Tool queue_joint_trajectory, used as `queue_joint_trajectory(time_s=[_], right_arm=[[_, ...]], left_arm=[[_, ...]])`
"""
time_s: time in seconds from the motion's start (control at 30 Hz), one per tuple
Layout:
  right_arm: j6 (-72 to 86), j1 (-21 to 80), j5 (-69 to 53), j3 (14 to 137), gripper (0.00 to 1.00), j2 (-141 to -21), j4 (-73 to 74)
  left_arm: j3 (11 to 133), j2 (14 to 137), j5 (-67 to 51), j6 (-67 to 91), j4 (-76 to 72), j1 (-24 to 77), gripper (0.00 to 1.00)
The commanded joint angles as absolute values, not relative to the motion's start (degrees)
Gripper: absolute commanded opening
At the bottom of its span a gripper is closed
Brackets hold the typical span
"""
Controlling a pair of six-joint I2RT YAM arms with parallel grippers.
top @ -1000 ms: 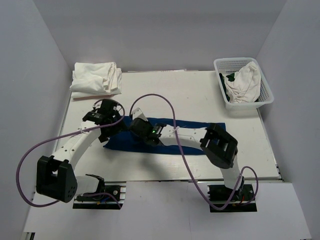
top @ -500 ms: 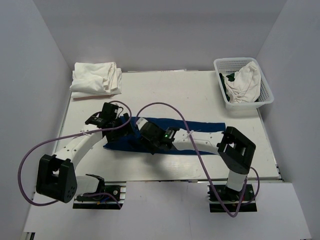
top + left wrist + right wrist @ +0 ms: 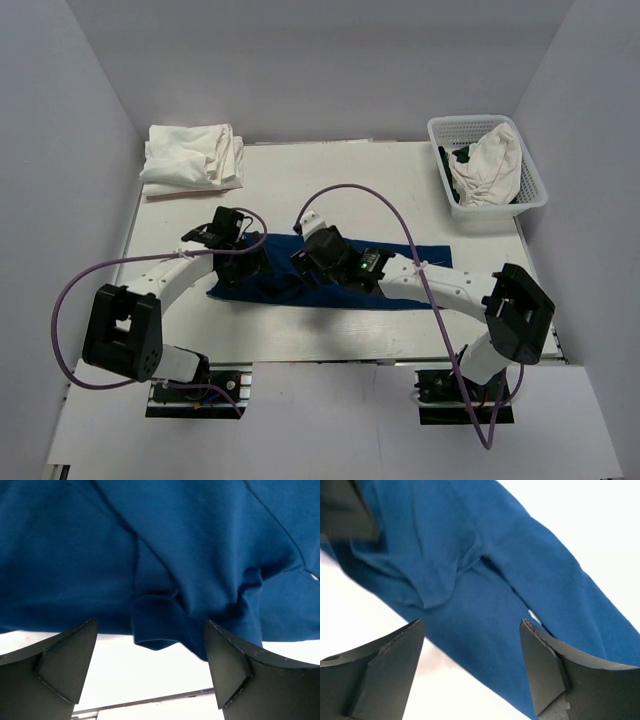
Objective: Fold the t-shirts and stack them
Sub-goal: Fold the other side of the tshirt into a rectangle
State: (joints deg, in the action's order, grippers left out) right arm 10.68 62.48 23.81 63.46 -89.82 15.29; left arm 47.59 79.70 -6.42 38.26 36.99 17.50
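Garment in hand: dark navy blue cloth t-shirt (image 3: 232, 290), lying on the white table top (image 3: 380, 190) near its front edge as a long narrow band running left to right, its left end rumpled into small folds (image 3: 165, 545).

Left gripper (image 3: 150, 625): fingers spread wide, nothing clasped, poised over the shirt's creased near hem.

Right gripper (image 3: 472, 625): likewise wide open and empty, just beside the left one, above the band (image 3: 485, 605).

Stack: pile of plain white cloth tees (image 3: 192, 158) at the far left corner, loosely folded.

Waiting: crumpled white tee (image 3: 488, 165) in the white plastic lattice basket (image 3: 532, 190) at the far right, with something dark under it (cannot tell what).

Progress, as judged: roughly midway. The white pile looks done; the navy shirt appears folded lengthwise only, needing smoothing, cross-folds and stacking; the basket's contents are untouched.

Markings: no brand, label or writing is legible; no chest print shows.
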Motion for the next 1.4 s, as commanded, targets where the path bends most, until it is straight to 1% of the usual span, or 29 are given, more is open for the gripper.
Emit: queue_joint_trajectory(time_s=[0.0,0.03,0.1,0.17,0.27,0.37,0.43,0.47,0.53,0.57,0.67,0.73,0.83,0.97,1.03,1.07,1.17,1.3,1.37], right_arm=[[14.1,61.2,26.0,65.7,0.83,-90.4,13.9],[14.3,61.1,25.4,65.7,0.83,-90.4,13.6],[14.9,60.1,24.9,65.4,0.90,-90.1,13.0],[14.9,59.5,24.2,65.3,0.90,-90.4,12.5],[16.3,58.8,24.6,66.3,0.90,-92.2,11.9],[17.8,58.0,23.6,67.7,0.90,-93.0,11.2],[17.8,57.2,20.2,67.9,0.90,-93.5,10.4],[17.8,57.1,19.3,67.9,0.90,-93.7,9.2],[18.0,56.6,17.1,68.9,0.90,-94.7,8.9],[18.0,56.4,16.4,69.2,0.90,-95.0,9.1],[18.4,55.8,14.6,70.0,0.90,-96.6,8.4],[19.3,55.4,14.3,70.4,0.90,-97.8,7.7],[20.1,54.9,14.2,71.2,0.90,-99.4,6.8],[20.7,54.1,12.8,73.1,0.90,-102.6,5.8],[21.1,53.8,11.7,74.3,0.86,-103.9,5.9],[21.2,53.8,11.4,74.4,0.84,-104.8,6.1],[21.4,53.3,11.2,75.0,0.76,-105.6,6.2],[21.6,53.3,11.4,74.7,0.73,-106.5,5.0],[21.5,53.1,11.9,75.6,0.73,-107.5,5.6]], left_arm=[[47.4,80.4,-11.1,37.6,34.2,18.1,0.96],[46.0,80.4,-11.8,35.7,34.9,18.7,0.95],[44.1,80.4,-12.5,34.2,36.0,19.2,0.94],[41.0,79.8,-12.5,33.3,36.0,20.9,0.94],[39.0,79.8,-15.5,33.3,36.6,23.3,0.94],[38.3,78.1,-11.7,35.2,39.5,25.0,0.94],[41.7,77.0,-10.0,34.6,42.2,25.5,0.94],[43.3,76.3,-5.2,34.6,43.6,25.5,0.94],[48.5,74.2,0.1,35.2,47.4,25.0,0.94],[51.1,73.6,4.0,36.5,48.1,23.9,0.97],[54.5,73.0,9.1,38.0,48.1,23.9,0.99],[55.1,74.2,11.3,38.5,46.2,23.4,0.99],[55.1,78.9,11.6,38.0,44.6,22.7,0.99],[53.7,82.9,9.3,38.5,39.7,22.1,0.90],[53.7,83.7,9.3,39.2,38.1,20.9,0.87],[54.2,84.4,9.3,39.2,37.4,20.9,0.84],[56.3,85.0,9.8,39.2,35.5,19.8,0.81],[57.0,87.8,10.4,37.4,32.9,18.7,0.78],[57.6,89.8,10.4,37.4,32.9,18.2,0.73]])
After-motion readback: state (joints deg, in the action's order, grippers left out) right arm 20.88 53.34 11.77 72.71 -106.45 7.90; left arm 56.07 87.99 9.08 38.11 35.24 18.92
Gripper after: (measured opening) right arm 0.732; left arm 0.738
